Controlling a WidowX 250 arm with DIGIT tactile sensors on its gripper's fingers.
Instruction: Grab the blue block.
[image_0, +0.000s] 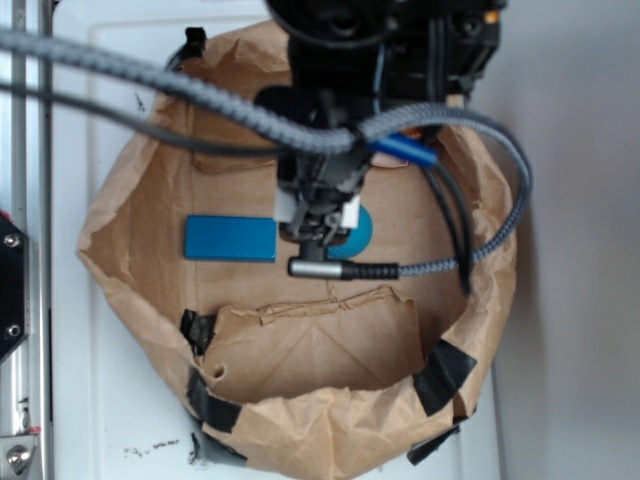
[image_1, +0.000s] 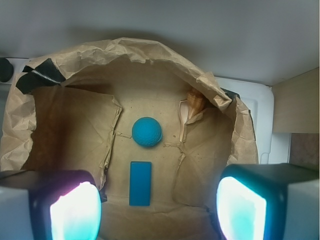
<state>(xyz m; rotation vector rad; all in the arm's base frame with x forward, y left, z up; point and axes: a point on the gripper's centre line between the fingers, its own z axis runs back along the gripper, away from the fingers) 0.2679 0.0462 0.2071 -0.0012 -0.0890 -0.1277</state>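
The paper bag (image_1: 60, 130) is looking like crumpled, matt brown kraft paper, with glossy black tape (image_0: 443, 375) patching its rim. Inside the bag, the blue block (image_1: 140, 183) is showing smooth, plain faces, while the ball (image_1: 147, 131) beside it is appearing finely dimpled. The cable (image_0: 150, 85) above the bag is wearing a woven grey sleeve.

The flat blue rectangular block (image_1: 140, 183) lies inside the crumpled brown paper bag (image_1: 60, 140), just below the round teal ball (image_1: 147, 131), mid-frame.
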